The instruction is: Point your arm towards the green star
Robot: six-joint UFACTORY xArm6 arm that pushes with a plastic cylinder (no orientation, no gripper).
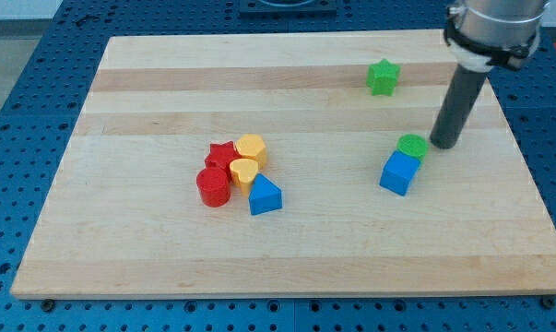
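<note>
— Where's the tip (443, 145) now?

— Down on the worktop (148, 249), at the view's right, just beside the green disc (412, 145), which touches the blue cube (399, 172) below it. There's no hand on this arm, only the rod, so it has hold of nothing.

— And the green star (383, 77)?

— Alone near the view's top, up and to the left of the tip, apart from everything else.

— So what makes a clean move?

— I'd say slide up and left on a straight line, veering away from the disc first so it isn't dragged along. Then stop short of the star, since the job is pointing, not pushing.

— Anything else in the way?

— No. The red star (220, 153), red cylinder (213, 186), two yellow blocks (248, 159) and the blue prism (264, 195) sit clustered well off to the left.
</note>
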